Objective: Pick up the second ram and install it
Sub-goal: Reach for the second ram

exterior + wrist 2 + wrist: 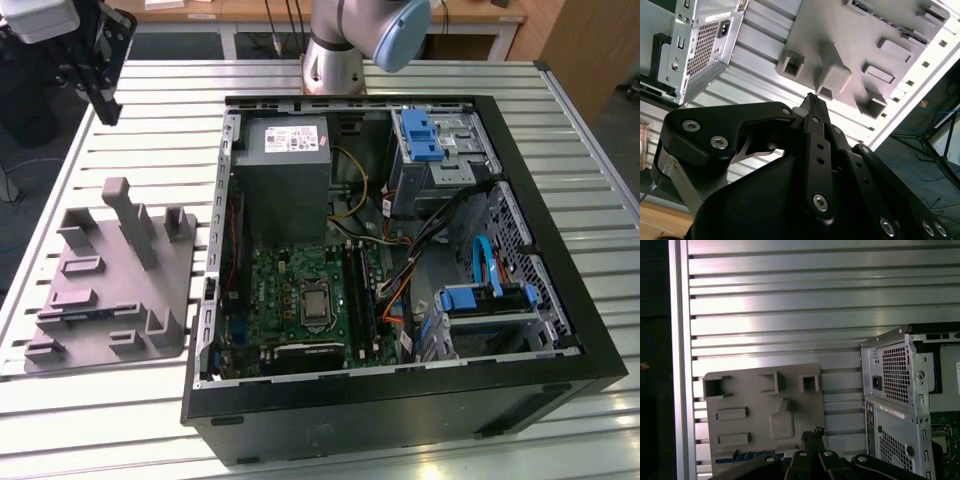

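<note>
At twelve o'clock from the grey fixture block (120, 290) in the exterior view, gripper (107, 108) hung empty, pinched closed. Slotted near the block's seven o'clock corner sat, apparently, the second ram (76, 316). Risk: skewed pinch could tilt and jam it.

My pincer (812, 100) is black metal with a satin sheen and bright steel screw heads. The table (150, 140) is ribbed bare aluminium, shiny. The fixture block (110, 290) looks like matt grey plastic, faintly rough. The computer case (400, 400) is matt black outside, with dull perforated sheet steel within.
</note>
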`<act>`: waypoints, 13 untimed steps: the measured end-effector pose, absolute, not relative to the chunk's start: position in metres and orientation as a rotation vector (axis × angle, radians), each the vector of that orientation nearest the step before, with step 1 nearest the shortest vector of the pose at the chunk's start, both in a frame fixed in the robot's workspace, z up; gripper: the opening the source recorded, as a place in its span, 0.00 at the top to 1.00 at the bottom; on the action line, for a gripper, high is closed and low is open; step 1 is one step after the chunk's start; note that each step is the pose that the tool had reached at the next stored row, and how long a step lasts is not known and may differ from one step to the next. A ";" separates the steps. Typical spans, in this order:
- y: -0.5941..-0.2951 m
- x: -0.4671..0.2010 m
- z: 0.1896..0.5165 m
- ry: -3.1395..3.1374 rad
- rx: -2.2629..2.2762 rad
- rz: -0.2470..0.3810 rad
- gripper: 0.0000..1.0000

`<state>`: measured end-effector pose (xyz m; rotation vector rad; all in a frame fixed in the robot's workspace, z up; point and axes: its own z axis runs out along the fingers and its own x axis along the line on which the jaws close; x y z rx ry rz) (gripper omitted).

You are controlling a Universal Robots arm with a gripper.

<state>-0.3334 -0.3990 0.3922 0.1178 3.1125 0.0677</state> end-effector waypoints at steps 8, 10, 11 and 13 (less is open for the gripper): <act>-0.399 -0.351 0.392 3.113 0.118 0.068 0.90; -0.399 -0.354 0.392 3.112 0.118 0.068 0.90; -0.399 -0.356 0.392 3.112 0.118 0.068 0.90; -0.399 -0.360 0.392 3.112 0.118 0.068 0.90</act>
